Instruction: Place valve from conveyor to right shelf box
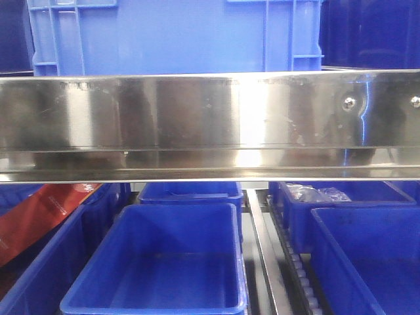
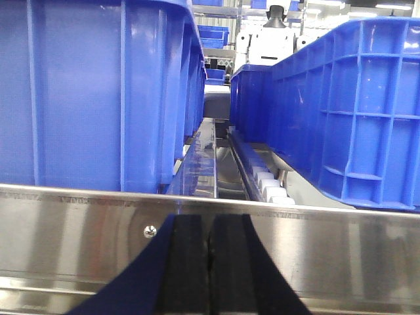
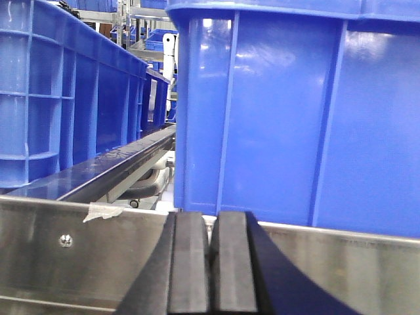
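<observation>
With both sets of jaws pressed together and holding nothing, left gripper (image 2: 209, 275) and right gripper (image 3: 213, 269) facing steel rail (image 1: 210, 125); blue boxes (image 1: 157, 269) behind, glossy, ribbed.

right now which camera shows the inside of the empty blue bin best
The front-facing view: it looks down into the empty blue bin under the steel rail, showing its bare floor and rim. Both wrist views sit level with the shelf, so they show only bin outer walls behind the closed left gripper and right gripper.
</observation>
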You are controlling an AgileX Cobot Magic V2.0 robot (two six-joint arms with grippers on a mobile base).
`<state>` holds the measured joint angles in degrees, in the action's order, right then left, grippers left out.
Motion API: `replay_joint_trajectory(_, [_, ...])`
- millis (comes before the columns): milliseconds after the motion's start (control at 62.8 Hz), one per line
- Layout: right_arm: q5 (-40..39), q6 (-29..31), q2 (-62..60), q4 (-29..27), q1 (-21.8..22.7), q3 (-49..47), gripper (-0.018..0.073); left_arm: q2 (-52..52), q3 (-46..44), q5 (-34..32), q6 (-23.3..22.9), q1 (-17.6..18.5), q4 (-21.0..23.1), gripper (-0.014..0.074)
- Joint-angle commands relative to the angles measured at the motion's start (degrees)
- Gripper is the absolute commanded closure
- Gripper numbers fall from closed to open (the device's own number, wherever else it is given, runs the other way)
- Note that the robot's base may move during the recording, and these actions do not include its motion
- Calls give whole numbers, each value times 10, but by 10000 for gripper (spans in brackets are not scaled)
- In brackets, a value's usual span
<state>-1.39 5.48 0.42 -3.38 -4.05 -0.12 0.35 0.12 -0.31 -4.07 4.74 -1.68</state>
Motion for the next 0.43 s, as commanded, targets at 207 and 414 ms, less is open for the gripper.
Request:
replay_joint_trajectory(207, [-14, 0, -4, 4, 4, 1, 721, -4, -1, -11, -4, -1, -2, 708])
replay_joint_trajectory(414, [-14, 0, -4, 4, 4, 1, 721, -4, -1, -11, -4, -1, -2, 708])
